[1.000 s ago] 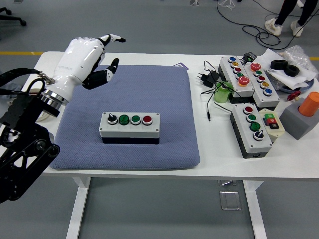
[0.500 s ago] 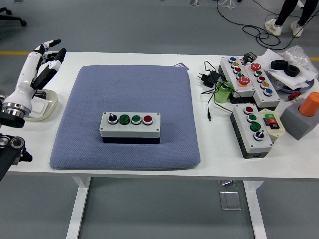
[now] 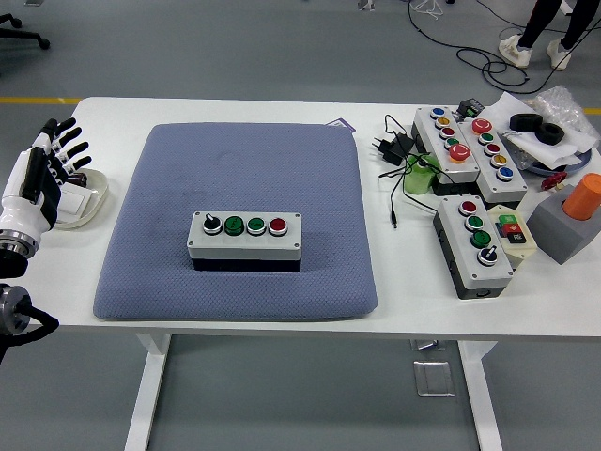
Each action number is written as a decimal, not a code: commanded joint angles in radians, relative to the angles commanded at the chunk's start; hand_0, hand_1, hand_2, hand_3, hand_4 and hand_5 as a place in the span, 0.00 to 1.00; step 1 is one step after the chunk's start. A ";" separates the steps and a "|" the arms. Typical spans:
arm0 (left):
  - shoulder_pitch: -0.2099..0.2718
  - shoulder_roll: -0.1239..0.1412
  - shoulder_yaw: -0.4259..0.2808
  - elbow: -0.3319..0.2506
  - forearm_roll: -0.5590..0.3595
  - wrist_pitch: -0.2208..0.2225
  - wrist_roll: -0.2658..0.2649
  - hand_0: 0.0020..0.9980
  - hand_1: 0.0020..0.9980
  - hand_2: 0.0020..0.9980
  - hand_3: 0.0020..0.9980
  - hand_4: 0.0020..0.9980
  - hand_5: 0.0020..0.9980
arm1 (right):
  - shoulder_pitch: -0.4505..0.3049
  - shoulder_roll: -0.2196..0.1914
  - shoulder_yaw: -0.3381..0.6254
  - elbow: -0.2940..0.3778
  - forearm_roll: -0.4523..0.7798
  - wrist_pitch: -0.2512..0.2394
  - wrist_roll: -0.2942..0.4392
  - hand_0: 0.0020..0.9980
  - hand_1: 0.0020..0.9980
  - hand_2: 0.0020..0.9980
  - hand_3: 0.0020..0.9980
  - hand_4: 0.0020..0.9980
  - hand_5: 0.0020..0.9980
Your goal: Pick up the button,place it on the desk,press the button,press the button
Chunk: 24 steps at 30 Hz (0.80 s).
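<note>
1. The left hand (image 3: 42, 174) is at the left edge of the picture, about 9 o'clock from the button box (image 3: 245, 241). It is well apart from the box. Its fingers (image 3: 66, 141) are stretched out and a little spread, and they hold nothing.
2. The button box lies flat on the blue-grey mat (image 3: 239, 150), in the lower middle part of the mat. It is a grey box with a dark base. On its top there is a row with one black knob, two green buttons and one red button.
3. The mat lies on the white table (image 3: 282, 108) and covers most of its left half.
4. A small white tray (image 3: 83, 202) stands on the table just beside the left hand, at 9 o'clock from the mat.
5. At 3 o'clock from the mat there are several other button boxes (image 3: 474, 244), black cables (image 3: 394, 155), a green object (image 3: 420, 176) and an orange cylinder (image 3: 581, 195) on a grey block (image 3: 562, 235).
6. At 1 o'clock, on the floor beyond the table, the legs and shoes of a person (image 3: 540, 33) are visible.
</note>
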 joint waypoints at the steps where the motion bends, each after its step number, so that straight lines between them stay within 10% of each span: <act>1: 0.000 -0.002 -0.008 -0.001 0.000 -0.005 0.003 0.80 0.87 0.90 0.88 0.57 1.00 | 0.001 0.000 -0.002 0.000 0.003 0.000 0.001 0.75 0.71 0.74 0.63 0.40 0.10; 24: 0.000 -0.003 -0.031 -0.013 0.032 -0.046 0.016 0.78 0.86 0.91 0.90 0.59 1.00 | 0.022 -0.006 -0.022 0.000 0.012 0.002 0.002 0.75 0.71 0.74 0.63 0.40 0.10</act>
